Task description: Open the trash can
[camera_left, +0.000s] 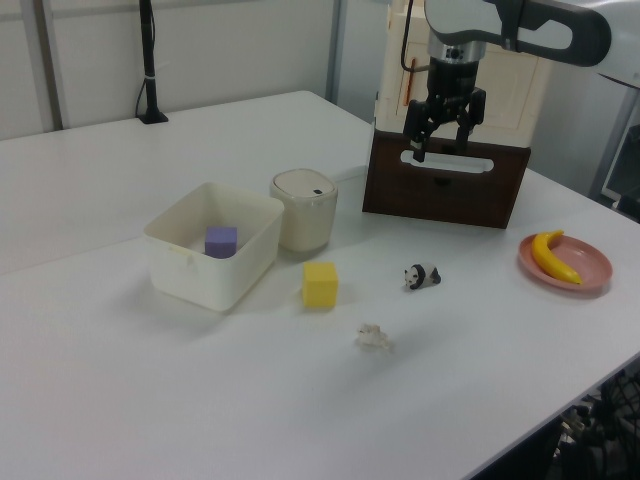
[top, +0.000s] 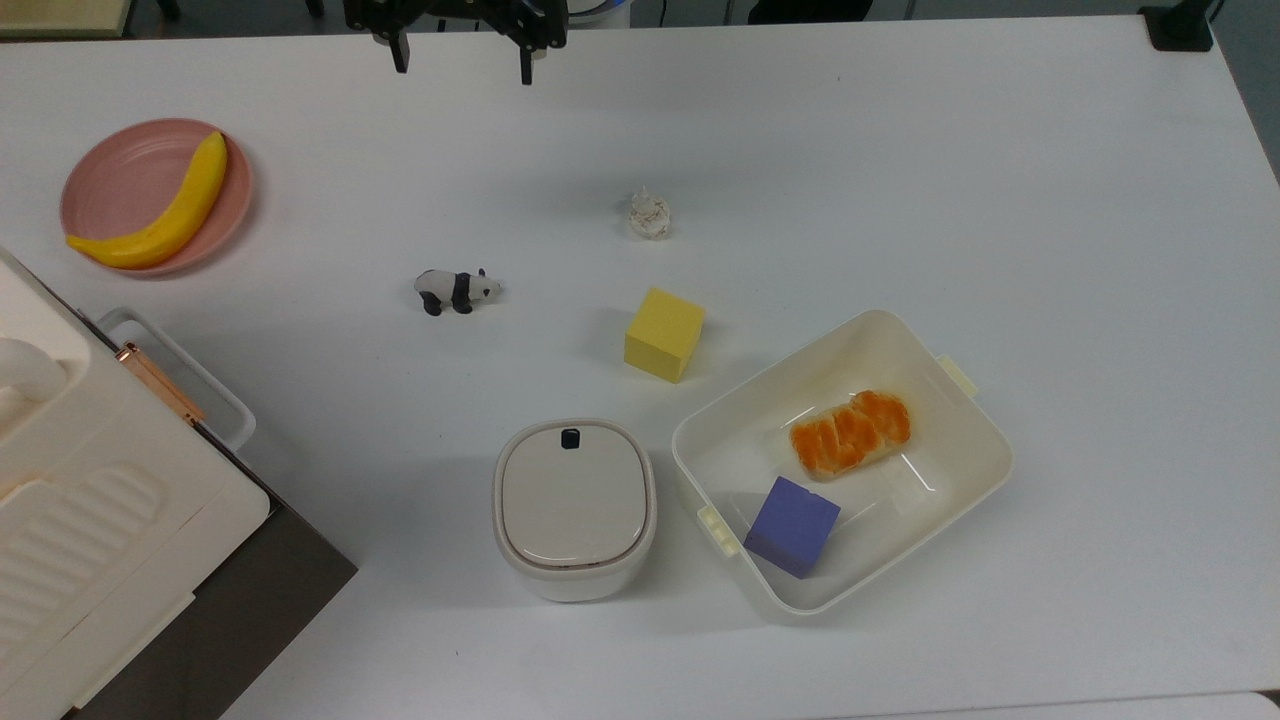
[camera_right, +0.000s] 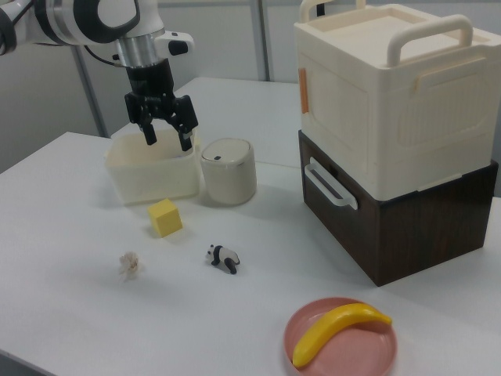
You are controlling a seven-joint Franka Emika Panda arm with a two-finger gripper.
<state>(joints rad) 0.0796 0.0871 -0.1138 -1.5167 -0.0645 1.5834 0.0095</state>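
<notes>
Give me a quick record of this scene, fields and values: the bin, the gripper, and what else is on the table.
trash can: upright, lid shut, black button at lid edge
gripper: open, above the table, apart from the trash can
tub: beside the trash can, holds a purple cube and bread
yellow cube: on the table near the tub
panda: standing on the table
plate: pink, holds a banana
paper ball: on the table
appliance: white, on a dark brown box

no readable text, no labels, no brand marks, no numbers, no signs anywhere
</notes>
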